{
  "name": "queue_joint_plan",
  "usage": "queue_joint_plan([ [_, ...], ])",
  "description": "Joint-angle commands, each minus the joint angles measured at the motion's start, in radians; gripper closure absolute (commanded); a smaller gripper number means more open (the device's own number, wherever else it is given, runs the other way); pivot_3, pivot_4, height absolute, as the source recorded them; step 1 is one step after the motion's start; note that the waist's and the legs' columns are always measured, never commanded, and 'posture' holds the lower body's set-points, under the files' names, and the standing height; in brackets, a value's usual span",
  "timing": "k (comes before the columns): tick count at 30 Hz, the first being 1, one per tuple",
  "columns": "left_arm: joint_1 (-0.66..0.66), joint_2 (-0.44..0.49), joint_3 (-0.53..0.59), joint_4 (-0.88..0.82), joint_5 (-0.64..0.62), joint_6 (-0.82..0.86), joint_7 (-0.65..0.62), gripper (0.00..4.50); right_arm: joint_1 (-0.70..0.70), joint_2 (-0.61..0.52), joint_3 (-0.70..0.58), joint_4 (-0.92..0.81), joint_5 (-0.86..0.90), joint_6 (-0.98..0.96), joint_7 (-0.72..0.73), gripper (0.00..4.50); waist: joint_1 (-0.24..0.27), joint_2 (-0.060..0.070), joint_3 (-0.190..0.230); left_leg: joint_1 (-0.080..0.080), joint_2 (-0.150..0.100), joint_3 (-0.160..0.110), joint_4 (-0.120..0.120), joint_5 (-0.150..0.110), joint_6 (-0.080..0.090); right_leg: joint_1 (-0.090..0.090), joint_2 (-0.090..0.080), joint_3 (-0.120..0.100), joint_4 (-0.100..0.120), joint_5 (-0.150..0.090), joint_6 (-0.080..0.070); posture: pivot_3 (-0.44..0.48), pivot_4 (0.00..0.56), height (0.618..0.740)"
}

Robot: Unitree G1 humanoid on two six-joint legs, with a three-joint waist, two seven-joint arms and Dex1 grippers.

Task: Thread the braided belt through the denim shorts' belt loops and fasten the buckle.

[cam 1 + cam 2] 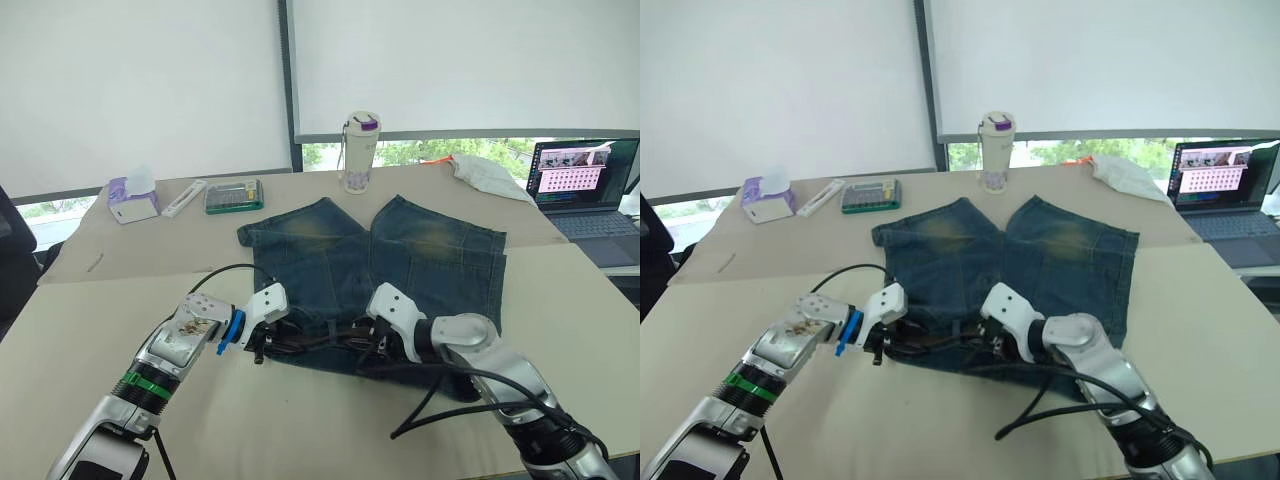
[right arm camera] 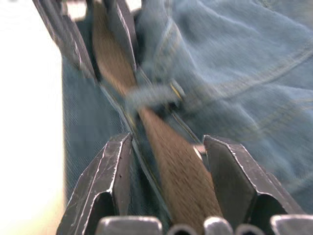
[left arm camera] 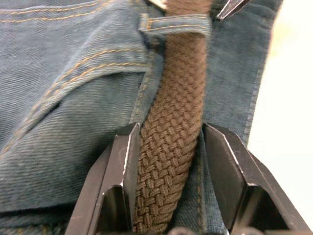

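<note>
From the left eye view, the denim shorts (image 1: 375, 265) are lying flat on the table (image 1: 130, 330), with both grippers meeting at the waistband. In the left wrist view, the left gripper (image 3: 168, 152) is resting with its fingers parted loosely around the braided belt (image 3: 171, 132), which is passing under a belt loop (image 3: 176, 24). In the right wrist view, the right gripper (image 2: 168, 161) is likewise straddling the belt with its fingers apart.

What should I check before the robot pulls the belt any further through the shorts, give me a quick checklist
1. Braided belt sits between the left gripper's fingers: ok, though a gap shows on one side.
2. Belt passes under a belt loop ahead of the left gripper: ok.
3. Belt lies between the right gripper's fingers: ok, but the jaws stand wide, not clamped.
4. Belt runs flat, without a twist, along the waistband: ok where visible.
5. Denim shorts lie flat on the table: ok.
6. Buckle position: cannot tell.
</note>
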Motion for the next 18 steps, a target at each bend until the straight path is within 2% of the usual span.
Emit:
queue_joint_plan([
  [1, 0.003, 0.008, 0.044, -0.054, -0.043, 0.004, -0.019, 2.36, -0.048, 0.021, -0.107, -0.02, 0.126, 0.117, 0.006, 1.92, 0.002, 0.0, 0.0, -0.001, 0.0, 0.0, 0.0, 0.0, 0.0, 0.0, 0.0, 0.0, 0.0, 0.0, 0.0, 0.0, 0.15, 0.74],
  [7, 0.006, 0.01, 0.074, -0.076, -0.065, 0.01, -0.014, 2.36, -0.132, 0.073, -0.194, 0.052, 0.228, 0.225, -0.047, 1.92, -0.004, 0.0, 0.0, -0.001, 0.0, -0.001, 0.0, 0.0, 0.0, -0.001, 0.0, 0.0, 0.0, 0.0, 0.0, 0.0, 0.15, 0.74],
  [14, 0.011, 0.002, 0.091, -0.07, -0.065, 0.003, 0.01, 2.36, -0.103, -0.05, 0.053, 0.065, 0.092, 0.08, -0.025, 1.92, -0.004, 0.0, 0.0, -0.001, 0.0, -0.001, 0.0, 0.0, 0.0, -0.001, -0.001, -0.001, 0.0, 0.0, 0.0, 0.0, 0.15, 0.74],
  [18, 0.006, 0.002, 0.102, -0.071, -0.069, 0.008, 0.013, 2.36, -0.09, -0.071, 0.16, 0.091, 0.022, 0.004, -0.025, 1.92, -0.01, 0.0, 0.0, -0.001, 0.0, -0.001, 0.0, 0.0, 0.0, -0.001, -0.001, -0.001, 0.0, 0.0, 0.0, 0.0, 0.15, 0.74],
])
